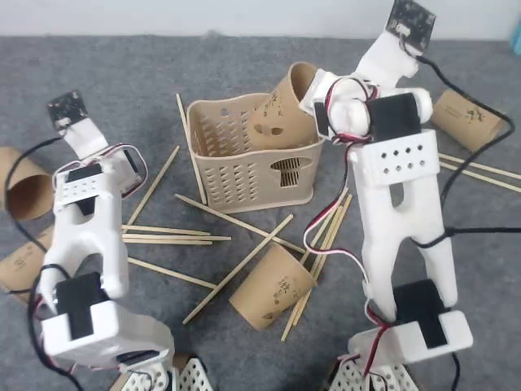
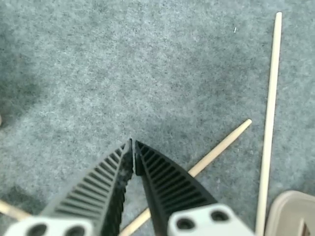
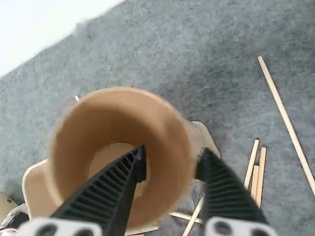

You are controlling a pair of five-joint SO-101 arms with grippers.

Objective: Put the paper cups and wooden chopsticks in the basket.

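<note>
over basket back corner: raised cup; before basket: lying cup

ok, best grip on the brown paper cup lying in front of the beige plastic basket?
Take the brown paper cup mid-body from above, jaws straddling its round wall: it lies on its side, and no open rim is clearly exposed.

Brown paper cup with dark printed marks, between the right gripper's black ribbed fingers; beige perforated basket, pale wooden chopsticks, grey carpet.

Robot lab bench, grey felt table, white wall
</note>
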